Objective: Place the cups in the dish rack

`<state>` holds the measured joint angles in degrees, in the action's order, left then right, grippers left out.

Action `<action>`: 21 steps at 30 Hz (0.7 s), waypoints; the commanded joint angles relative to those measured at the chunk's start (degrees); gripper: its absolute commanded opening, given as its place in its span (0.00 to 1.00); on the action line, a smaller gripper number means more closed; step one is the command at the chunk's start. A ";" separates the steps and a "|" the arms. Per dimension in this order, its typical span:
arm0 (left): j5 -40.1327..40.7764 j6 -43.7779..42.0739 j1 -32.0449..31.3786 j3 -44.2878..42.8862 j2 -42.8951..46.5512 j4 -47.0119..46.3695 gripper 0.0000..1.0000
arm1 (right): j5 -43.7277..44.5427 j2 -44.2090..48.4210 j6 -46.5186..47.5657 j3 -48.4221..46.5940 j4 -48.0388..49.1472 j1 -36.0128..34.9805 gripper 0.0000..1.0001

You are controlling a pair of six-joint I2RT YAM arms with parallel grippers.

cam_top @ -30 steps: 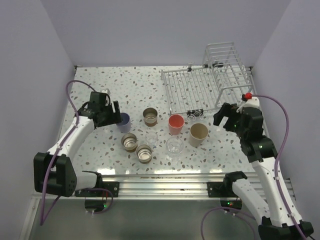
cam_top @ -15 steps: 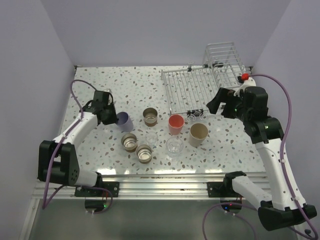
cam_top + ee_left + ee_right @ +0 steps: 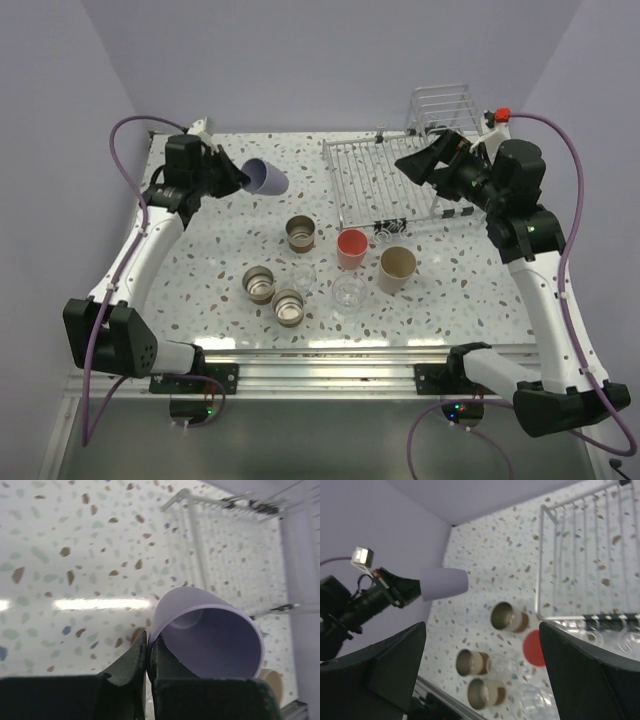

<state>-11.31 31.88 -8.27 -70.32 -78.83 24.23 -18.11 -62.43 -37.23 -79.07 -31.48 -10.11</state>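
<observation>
- Grip status, left pincer (image 3: 229, 180): the fingers are closed together on the rim of the lavender cup (image 3: 266, 177). The left wrist view shows one finger (image 3: 131, 661) outside the wall and the other inside the mouth.
- Lavender cup position: it is held on its side, clear of the table (image 3: 455, 295). Its rim is at the pincer and its base points away from the pincer, toward the dish rack (image 3: 372, 190).
- Dish rack position: it stands well beyond the base of the held cup, on the far right part of the table. The low flat grid lies nearer the left pincer, and the tall cage part sits behind it at the far corner.
- Grip status, right pincer (image 3: 415, 163): the fingers are spread wide apart with nothing between them. It hovers above the flat grid of the rack, with its tips pointing toward the left pincer.
- Cups on the table, all upright, on the arm-base side of the right pincer and in front of the rack:
  - The red cup (image 3: 352, 247) and beige cup (image 3: 397, 268) stand just beside each other and are the closest to this pincer.
  - Two clear cups (image 3: 304, 276) (image 3: 348, 291) stand further toward the arm bases.
  - Three brown cups (image 3: 300, 233) (image 3: 259, 284) (image 3: 289, 306) stand further toward the left arm's side, roughly between the two arms.
</observation>
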 commanded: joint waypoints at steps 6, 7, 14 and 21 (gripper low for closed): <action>-25.85 25.39 0.27 -2.20 -1.06 -34.99 0.00 | -16.25 -5.23 -18.05 3.49 26.56 -0.44 0.98; -29.09 29.25 0.19 -0.79 -1.41 -40.69 0.00 | -16.87 -6.72 -18.22 2.35 26.82 -0.53 0.98; -32.19 45.47 -2.09 0.38 -7.83 -64.31 0.00 | -16.87 -10.07 -22.87 1.63 31.21 -0.53 0.98; -31.14 46.43 -5.08 -2.71 -11.79 -65.36 0.00 | -17.22 -14.02 -29.12 0.06 40.88 -1.75 0.98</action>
<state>-41.23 74.85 -12.25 -69.69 -90.78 -33.67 -34.02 -74.96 -62.00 -75.66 1.58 -10.92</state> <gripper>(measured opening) 0.039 0.982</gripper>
